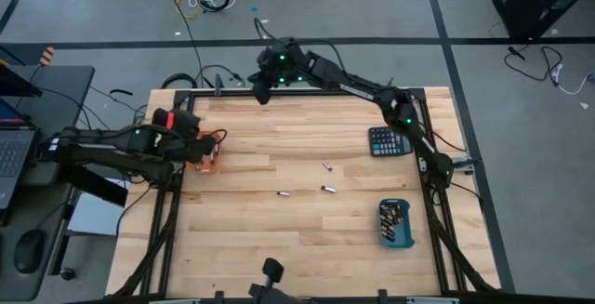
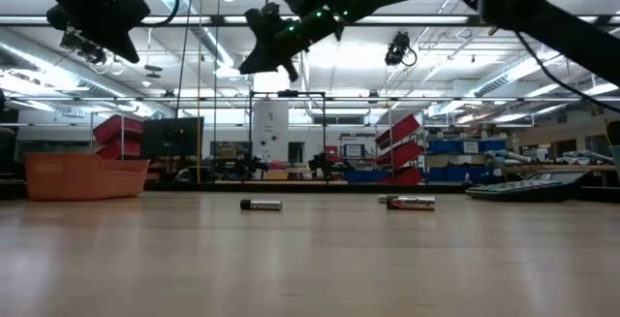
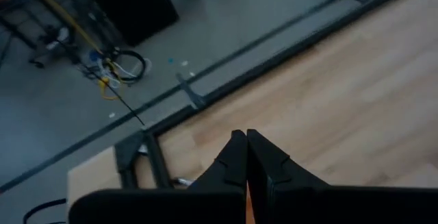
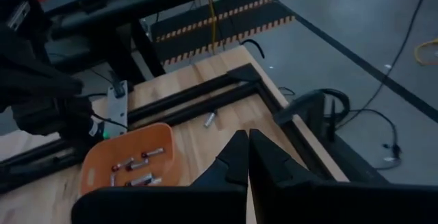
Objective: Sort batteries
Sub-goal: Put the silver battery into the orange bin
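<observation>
The left gripper [image 1: 212, 146] hangs above the orange tray [image 1: 206, 159] at the table's [image 1: 279, 239] left edge, toward the far left corner; in its wrist view the two fingers [image 3: 233, 157] meet at the tips with nothing seen between them. The right gripper [image 1: 261, 88] is raised over the far edge, left of its middle, and its fingers [image 4: 236, 154] are likewise pressed together and empty. The orange tray holds several batteries [image 4: 137, 169], silvery with dark and red ends, lying loose on its floor. One battery [image 4: 209, 119] lies on the wood just beside the tray, near the far left corner. Three more batteries lie well apart around the table's middle: one [image 1: 327, 165] farthest from the near edge, one [image 1: 328, 190] nearer and slightly right, and one [image 1: 284, 194] to the left of that. From table height two of these show lying on their sides, a dark one [image 2: 261, 205] and a dark, red-banded one [image 2: 411, 202]. A blue tray [image 1: 396, 224] near the right edge, toward the near corner, holds more batteries packed together. A calculator [image 1: 388, 141] lies near the right edge, farther back.
</observation>
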You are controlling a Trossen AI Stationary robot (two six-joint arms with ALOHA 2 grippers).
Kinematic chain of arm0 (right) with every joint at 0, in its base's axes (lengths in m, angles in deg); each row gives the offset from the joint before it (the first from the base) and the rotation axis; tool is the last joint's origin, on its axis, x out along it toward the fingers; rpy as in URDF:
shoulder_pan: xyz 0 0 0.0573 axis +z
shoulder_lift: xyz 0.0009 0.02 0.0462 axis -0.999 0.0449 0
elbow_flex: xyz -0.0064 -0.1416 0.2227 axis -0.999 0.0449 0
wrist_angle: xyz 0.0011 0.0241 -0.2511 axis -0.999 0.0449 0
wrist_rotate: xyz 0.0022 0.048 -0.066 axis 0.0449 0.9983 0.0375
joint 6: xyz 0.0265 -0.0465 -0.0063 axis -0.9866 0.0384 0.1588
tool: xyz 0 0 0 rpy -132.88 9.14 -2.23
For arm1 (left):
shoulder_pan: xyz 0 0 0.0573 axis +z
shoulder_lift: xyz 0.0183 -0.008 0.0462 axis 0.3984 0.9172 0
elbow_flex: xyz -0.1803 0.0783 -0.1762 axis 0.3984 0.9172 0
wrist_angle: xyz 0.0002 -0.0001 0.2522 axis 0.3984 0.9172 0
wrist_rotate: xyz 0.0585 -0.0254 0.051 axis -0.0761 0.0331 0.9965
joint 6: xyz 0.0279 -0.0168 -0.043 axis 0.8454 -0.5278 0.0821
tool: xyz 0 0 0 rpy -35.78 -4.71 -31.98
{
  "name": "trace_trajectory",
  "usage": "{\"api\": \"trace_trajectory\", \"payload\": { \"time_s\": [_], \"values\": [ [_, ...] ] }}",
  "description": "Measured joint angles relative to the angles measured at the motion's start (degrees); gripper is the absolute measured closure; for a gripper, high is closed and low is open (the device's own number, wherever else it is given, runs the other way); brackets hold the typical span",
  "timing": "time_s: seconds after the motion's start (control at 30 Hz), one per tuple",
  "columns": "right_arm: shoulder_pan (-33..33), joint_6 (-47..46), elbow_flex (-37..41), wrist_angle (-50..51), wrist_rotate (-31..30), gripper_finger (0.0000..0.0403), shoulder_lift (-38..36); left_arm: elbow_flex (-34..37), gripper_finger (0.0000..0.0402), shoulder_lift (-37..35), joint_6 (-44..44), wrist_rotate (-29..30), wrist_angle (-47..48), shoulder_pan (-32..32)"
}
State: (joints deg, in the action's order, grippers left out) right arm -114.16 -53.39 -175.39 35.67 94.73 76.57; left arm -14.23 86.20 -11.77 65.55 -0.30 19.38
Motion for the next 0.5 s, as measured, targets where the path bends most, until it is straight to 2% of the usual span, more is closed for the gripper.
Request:
{"api": "trace_trajectory", "payload": {
  "time_s": [0.13, 0.27, 0.4, 0.5],
  "values": [
    [0.0, -2.1, 1.1, -3.9, 1.1, 0.0402, 1.6, 0.0, 0.0402, -1.3, 0.0, 0.5, 1.3, 3.7],
    [-0.7, -2.1, 1.1, -1.6, 1.2, 0.0402, 1.8, 0.0, 0.0402, -1.1, -1.3, -4.5, 5.8, 8.7],
    [-1.2, -2.2, 1.1, 1.5, 1.3, 0.0402, 1.8, 0.1, 0.0402, -0.5, -9.1, -10.9, 14.0, 13.5],
    [-1.4, -2.2, 1.1, 2.0, 1.3, 0.0402, 1.7, 1.4, 0.0402, -0.5, -14.8, -13.3, 17.5, 16.7]
  ]
}}
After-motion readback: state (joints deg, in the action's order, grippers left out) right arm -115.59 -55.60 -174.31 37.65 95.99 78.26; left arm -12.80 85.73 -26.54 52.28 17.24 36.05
